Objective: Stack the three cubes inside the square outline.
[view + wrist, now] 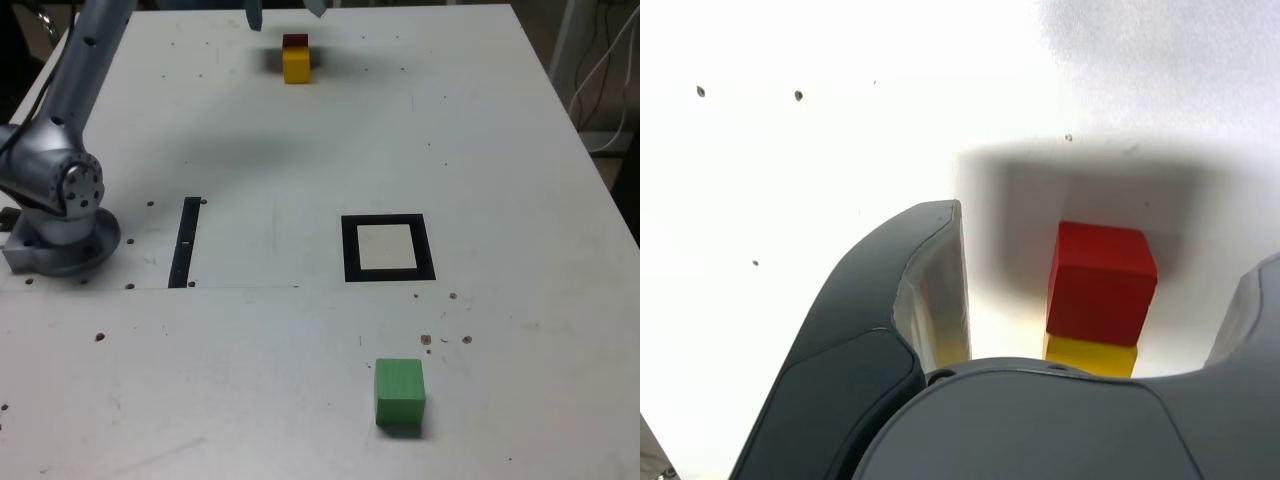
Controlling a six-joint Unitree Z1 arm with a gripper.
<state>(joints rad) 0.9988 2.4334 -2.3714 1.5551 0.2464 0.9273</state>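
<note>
Tool (1109, 235), released. Red cube (295, 40) touching yellow cube (296, 68), exterior view's upper centre; green cube (400, 392), lower right. Square outline (352, 250) unfilled; stacking all to do.

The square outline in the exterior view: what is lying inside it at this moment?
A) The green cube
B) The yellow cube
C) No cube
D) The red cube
C. Only the pale centre shows within the black square outline; the green cube sits apart from it, nearer the exterior view's bottom edge.
</note>
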